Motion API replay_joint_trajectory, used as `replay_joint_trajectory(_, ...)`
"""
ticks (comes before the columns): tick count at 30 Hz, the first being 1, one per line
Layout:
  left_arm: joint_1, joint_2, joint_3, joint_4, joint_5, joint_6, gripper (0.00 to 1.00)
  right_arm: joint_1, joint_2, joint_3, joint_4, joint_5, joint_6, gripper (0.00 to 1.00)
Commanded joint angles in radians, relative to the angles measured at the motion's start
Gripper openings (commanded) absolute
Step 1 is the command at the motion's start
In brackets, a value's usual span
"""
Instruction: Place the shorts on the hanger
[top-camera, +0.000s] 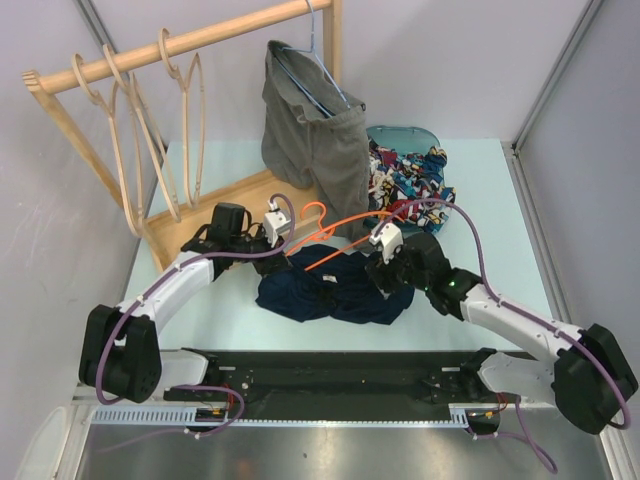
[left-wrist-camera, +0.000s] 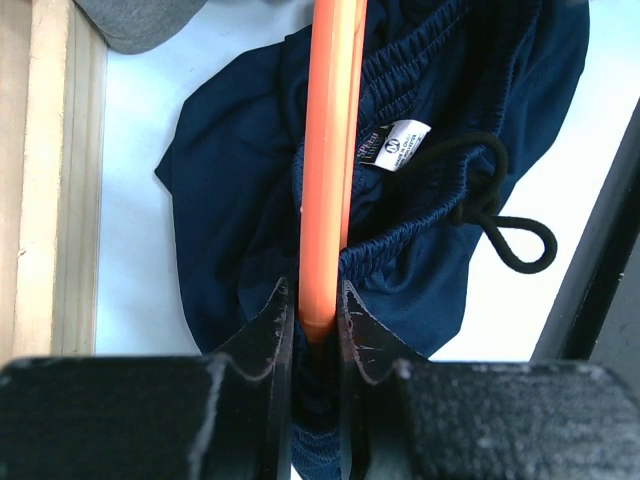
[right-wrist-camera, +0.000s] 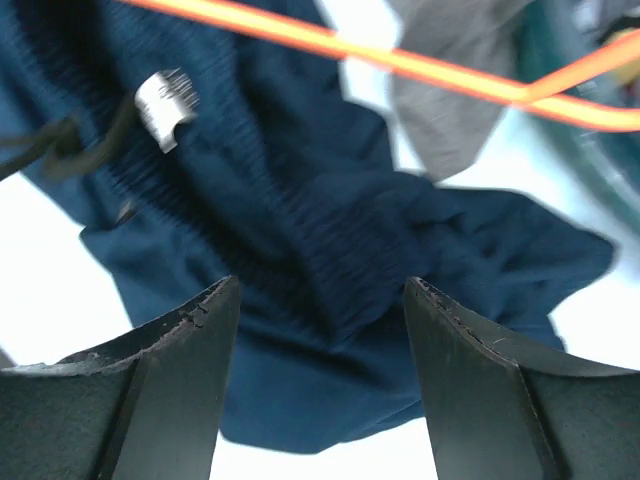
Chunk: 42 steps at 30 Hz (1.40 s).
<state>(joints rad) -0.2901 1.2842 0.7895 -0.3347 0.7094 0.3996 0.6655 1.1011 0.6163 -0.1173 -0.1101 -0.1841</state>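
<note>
The navy shorts (top-camera: 330, 288) lie crumpled on the table between my arms, with a white label (left-wrist-camera: 400, 146) and a black drawstring (left-wrist-camera: 500, 225) showing at the waistband. The orange hanger (top-camera: 345, 232) rests across them, its hook (top-camera: 313, 210) toward the rack. My left gripper (left-wrist-camera: 318, 300) is shut on the hanger's bar (left-wrist-camera: 330, 150) at its left end, and it also shows in the top view (top-camera: 283, 250). My right gripper (right-wrist-camera: 320, 300) is open just above the shorts (right-wrist-camera: 330, 250), near their right side (top-camera: 385, 268). The hanger (right-wrist-camera: 330, 45) crosses beyond it.
A wooden rack (top-camera: 150, 60) with pale wooden hangers (top-camera: 130, 150) stands at the back left; its base (left-wrist-camera: 50, 180) is beside my left gripper. Grey shorts (top-camera: 315, 130) hang on a blue wire hanger (top-camera: 320, 70). A teal tub of patterned clothes (top-camera: 410, 170) sits at the back right.
</note>
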Motion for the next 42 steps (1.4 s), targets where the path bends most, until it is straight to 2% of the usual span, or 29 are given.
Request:
replay_joint_trajectory(1, 0.005, -0.02, 0.034, 0.04, 0.013, -0.018, 0.0, -0.029, 0.031, 0.003, 0.198, 0.076, 0.024, 0.7)
replay_joint_trajectory(9, 0.005, -0.023, 0.036, 0.036, 0.015, -0.037, 0.0, -0.098, 0.114, -0.023, 0.196, 0.063, 0.032, 0.68)
replay_joint_trajectory(13, 0.005, -0.01, 0.042, 0.033, 0.033, -0.053, 0.0, -0.083, 0.111, -0.024, 0.163, 0.03, 0.015, 0.68)
replay_joint_trajectory(16, 0.005, -0.002, 0.048, 0.039, 0.045, -0.073, 0.0, -0.041, 0.127, -0.027, 0.183, 0.065, 0.0, 0.67)
replay_joint_trajectory(19, 0.005, -0.005, 0.053, 0.034, 0.056, -0.073, 0.0, -0.055, 0.154, -0.024, 0.225, 0.108, 0.005, 0.59)
replay_joint_trajectory(20, 0.006, -0.012, 0.054, 0.028, 0.059, -0.065, 0.0, -0.069, 0.16, -0.018, 0.225, 0.109, 0.023, 0.53)
replay_joint_trajectory(22, 0.012, -0.019, 0.056, 0.019, 0.065, -0.065, 0.0, -0.095, 0.174, 0.0, 0.205, 0.109, 0.034, 0.47)
replay_joint_trajectory(26, 0.017, -0.029, 0.08, -0.015, 0.097, -0.074, 0.0, -0.136, 0.198, -0.012, 0.177, 0.151, -0.037, 0.36)
replay_joint_trajectory(28, 0.017, -0.042, 0.091, -0.024, 0.107, -0.077, 0.0, -0.171, 0.206, -0.013, 0.151, 0.127, -0.041, 0.28)
replay_joint_trajectory(29, 0.019, -0.045, 0.094, -0.042, 0.105, -0.065, 0.0, -0.185, 0.2, -0.013, 0.143, 0.124, -0.044, 0.17)
replay_joint_trajectory(31, 0.028, -0.072, 0.09, -0.055, 0.108, -0.056, 0.0, -0.214, 0.149, -0.004, 0.084, 0.122, -0.054, 0.08)
replay_joint_trajectory(33, 0.051, -0.095, 0.071, -0.064, 0.136, -0.038, 0.0, -0.277, 0.061, 0.006, 0.015, 0.058, -0.049, 0.02)
replay_joint_trajectory(38, 0.12, -0.178, 0.021, -0.035, 0.283, 0.005, 0.0, -0.475, -0.076, 0.042, -0.178, -0.189, -0.015, 0.0)
replay_joint_trajectory(42, 0.123, -0.207, 0.002, -0.095, 0.286, 0.149, 0.0, -0.65, -0.067, 0.042, -0.246, -0.305, -0.037, 0.0)
